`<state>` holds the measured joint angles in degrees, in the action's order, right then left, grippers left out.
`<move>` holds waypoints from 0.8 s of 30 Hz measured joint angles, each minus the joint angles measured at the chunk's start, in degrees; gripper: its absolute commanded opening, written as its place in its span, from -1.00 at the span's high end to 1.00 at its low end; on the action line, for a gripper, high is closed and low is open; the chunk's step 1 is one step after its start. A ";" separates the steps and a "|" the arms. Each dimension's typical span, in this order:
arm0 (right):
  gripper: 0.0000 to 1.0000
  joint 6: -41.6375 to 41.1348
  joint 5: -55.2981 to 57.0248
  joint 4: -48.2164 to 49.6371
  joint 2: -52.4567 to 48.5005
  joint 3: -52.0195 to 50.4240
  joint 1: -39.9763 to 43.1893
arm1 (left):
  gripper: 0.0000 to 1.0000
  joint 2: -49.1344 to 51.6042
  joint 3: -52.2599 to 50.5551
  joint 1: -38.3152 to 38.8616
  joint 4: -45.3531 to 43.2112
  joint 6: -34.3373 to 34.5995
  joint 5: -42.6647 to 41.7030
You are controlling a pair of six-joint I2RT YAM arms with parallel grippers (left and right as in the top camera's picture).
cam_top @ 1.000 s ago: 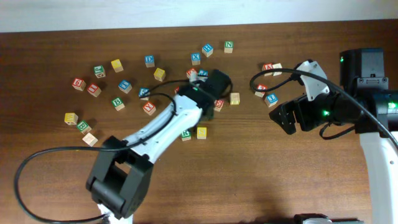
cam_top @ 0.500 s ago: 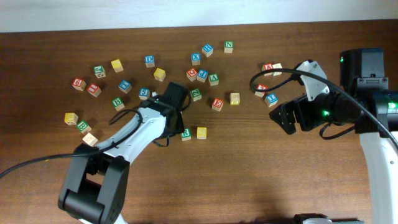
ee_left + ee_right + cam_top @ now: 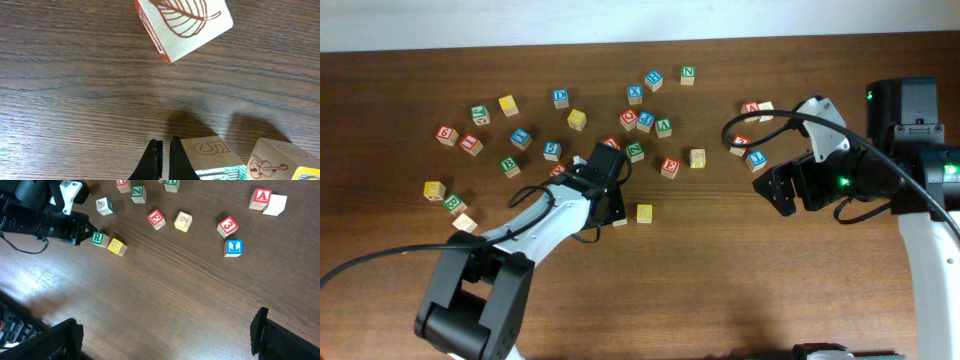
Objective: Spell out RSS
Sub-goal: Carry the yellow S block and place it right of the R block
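Observation:
Wooden letter blocks lie scattered over the brown table (image 3: 720, 280). A green R block (image 3: 97, 238) sits beside a yellow block (image 3: 117, 246); in the overhead view the yellow block (image 3: 644, 212) shows and the R block is partly under my left arm. My left gripper (image 3: 611, 205) is shut and empty, low at the table, right beside the green block's side marked 5 (image 3: 212, 150). It also shows in the left wrist view (image 3: 163, 159). My right gripper (image 3: 778, 192) is open and empty above bare table, also seen in the right wrist view (image 3: 162, 330). Most letters are too small to read.
A leaf-marked block (image 3: 182, 22) lies ahead of the left fingers. A violin-marked block (image 3: 272, 162) sits to their right. Red 3 (image 3: 227, 226), blue (image 3: 233, 247) and red A (image 3: 262, 197) blocks lie near the right arm. More blocks spread across the far left (image 3: 470, 145).
My left arm has pulled back from the block cluster at mid-table toward the front left; its gripper now sits beside the green R block. The right arm has not moved.

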<state>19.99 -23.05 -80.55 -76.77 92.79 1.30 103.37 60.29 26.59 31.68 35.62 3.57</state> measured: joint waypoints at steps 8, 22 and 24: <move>-0.97 -0.02 0.00 0.00 0.00 0.00 0.00 | 1.00 0.00 0.00 0.68 -1.44 -0.02 -0.46; -0.97 0.00 0.00 -0.02 0.00 0.00 0.00 | 1.00 0.00 0.00 1.46 -3.69 -0.02 -0.63; -0.97 0.00 0.00 -0.02 0.00 0.00 0.02 | 1.00 0.00 0.00 1.46 -3.69 -0.02 -0.85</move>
<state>19.99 -23.05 -80.58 -76.77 92.79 1.32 103.37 60.29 28.05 27.99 35.59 2.72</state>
